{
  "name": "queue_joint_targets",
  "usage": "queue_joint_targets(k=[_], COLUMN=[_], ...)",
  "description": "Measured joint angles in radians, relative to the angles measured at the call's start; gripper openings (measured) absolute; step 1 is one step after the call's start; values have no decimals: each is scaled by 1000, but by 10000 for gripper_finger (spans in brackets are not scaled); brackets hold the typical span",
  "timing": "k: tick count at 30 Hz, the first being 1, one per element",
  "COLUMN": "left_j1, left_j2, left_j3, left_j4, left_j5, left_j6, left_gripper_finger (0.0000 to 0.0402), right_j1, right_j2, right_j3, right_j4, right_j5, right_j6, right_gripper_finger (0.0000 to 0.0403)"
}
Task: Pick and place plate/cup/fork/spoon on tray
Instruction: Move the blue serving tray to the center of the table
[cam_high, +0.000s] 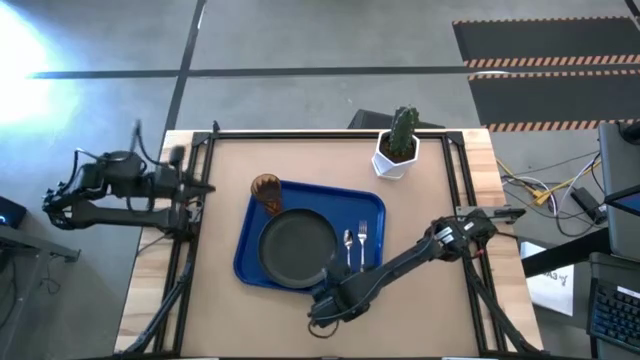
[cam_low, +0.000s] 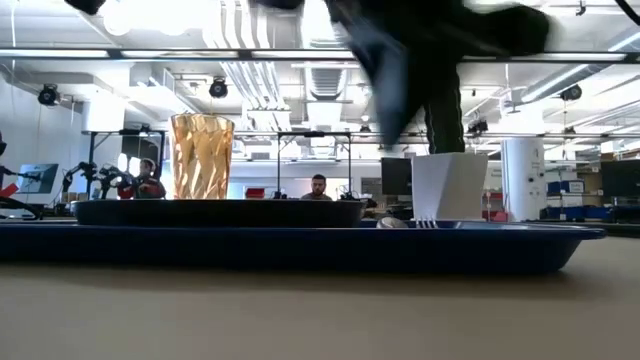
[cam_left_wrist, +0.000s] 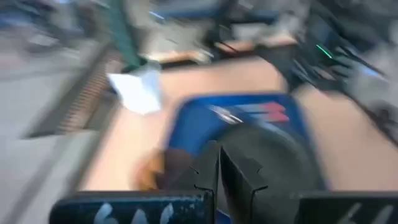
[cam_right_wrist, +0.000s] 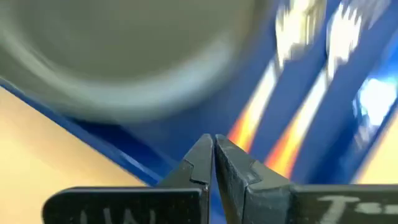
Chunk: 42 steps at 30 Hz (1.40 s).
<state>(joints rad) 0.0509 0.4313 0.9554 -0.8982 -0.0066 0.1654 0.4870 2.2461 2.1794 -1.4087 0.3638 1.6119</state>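
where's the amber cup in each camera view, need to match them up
High view: the cup stands in the tray's far-left corner, beside the plate.
Low view: the cup rises at left behind the plate's rim.
Left wrist view: a blurred amber patch beside the gripper is probably it.
Right wrist view: not in it.
Shared landmark: the plate.

A white pot with a green cactus (cam_high: 398, 148) stands upright in the upper middle of the high view, on the tan table (cam_high: 300, 320). Striped floor mats (cam_high: 545, 60) fill the upper right — cables (cam_high: 545, 190) trail at right.
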Motion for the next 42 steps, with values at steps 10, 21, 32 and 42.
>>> queue_joint_targets(k=[10, 21, 32, 42], left_j1=[0, 0, -4, -11], left_j2=[48, 47, 141, 330], left_j3=[-79, -275, -371, -149], left_j4=[-179, -254, -1, 87], left_j5=[288, 330, 319, 144], left_j6=[-44, -213, -565, -533], left_gripper_finger=[0, 0, 0, 0], right_j1=[10, 8, 15, 45], right_j2=[-151, -343, -359, -359], right_j3=[160, 160, 156, 155], right_j4=[52, 120, 136, 135], right_j5=[688, 781, 590, 571], right_j6=[-291, -613, -706, -741], right_gripper_finger=[8, 9, 9, 9])
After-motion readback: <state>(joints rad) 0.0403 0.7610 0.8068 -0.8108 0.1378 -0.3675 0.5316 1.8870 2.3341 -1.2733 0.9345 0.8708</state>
